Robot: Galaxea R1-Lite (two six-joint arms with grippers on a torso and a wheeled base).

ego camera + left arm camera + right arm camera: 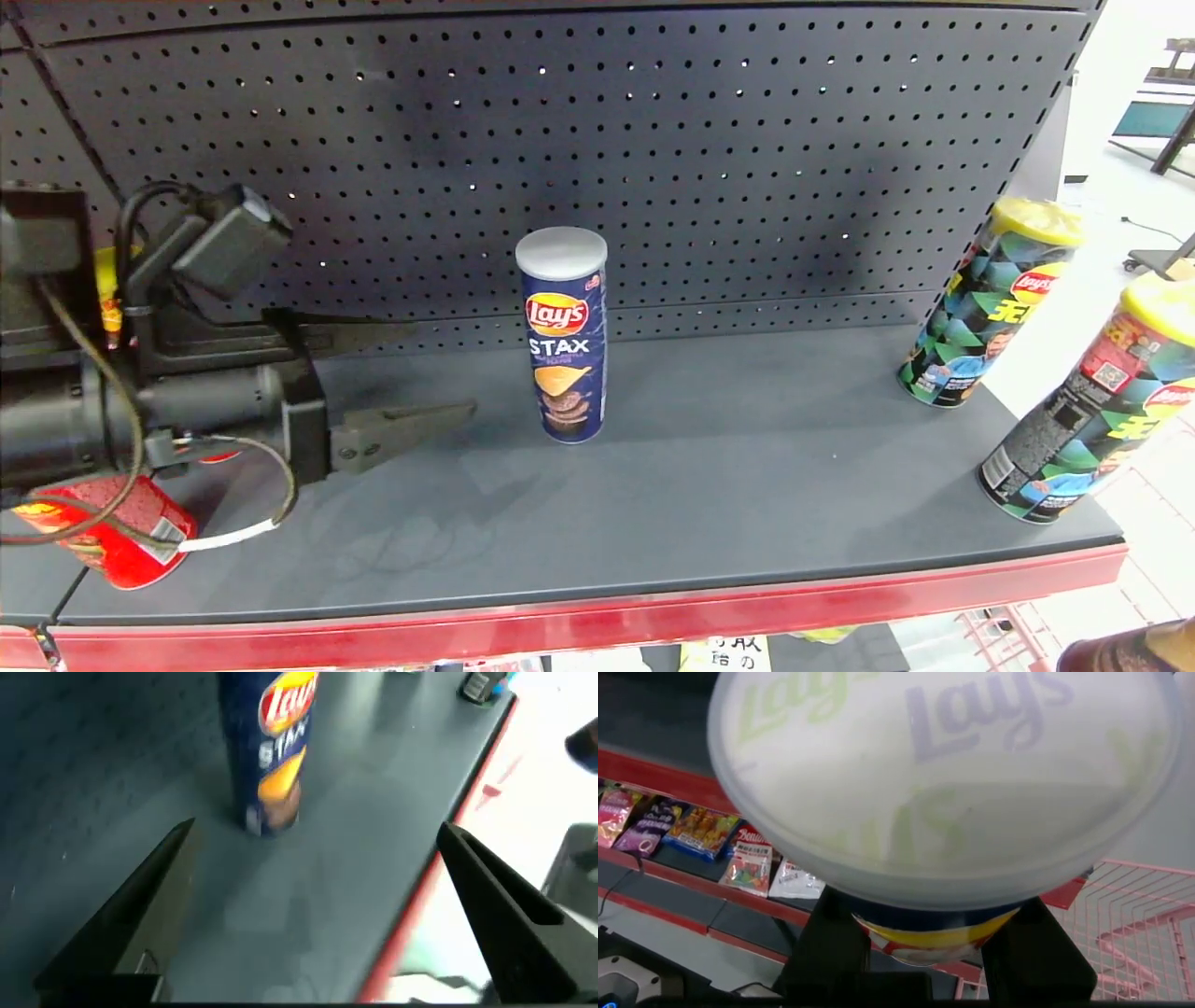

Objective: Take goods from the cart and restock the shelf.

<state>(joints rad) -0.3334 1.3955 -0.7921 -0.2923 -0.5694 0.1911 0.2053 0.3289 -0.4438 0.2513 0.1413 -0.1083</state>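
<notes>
A blue chips can (563, 334) with a white lid stands upright mid-shelf on the grey shelf board (747, 485). My left gripper (439, 369) hovers just left of it, open and holding nothing. In the left wrist view the blue can (271, 756) stands beyond the open gripper (318, 831), apart from both fingers. My right gripper (929, 952) is shut on a dark blue chips can (934, 929); its pale lid (943, 775) hides most of the can.
Two yellow-lidded cans (990, 303) (1088, 401) stand at the shelf's right end. A red can (112, 532) stands at the front left under my left arm. A perforated back panel (653, 140) closes the rear. Snack bags (701, 831) and a pink cart (1148, 943) are below.
</notes>
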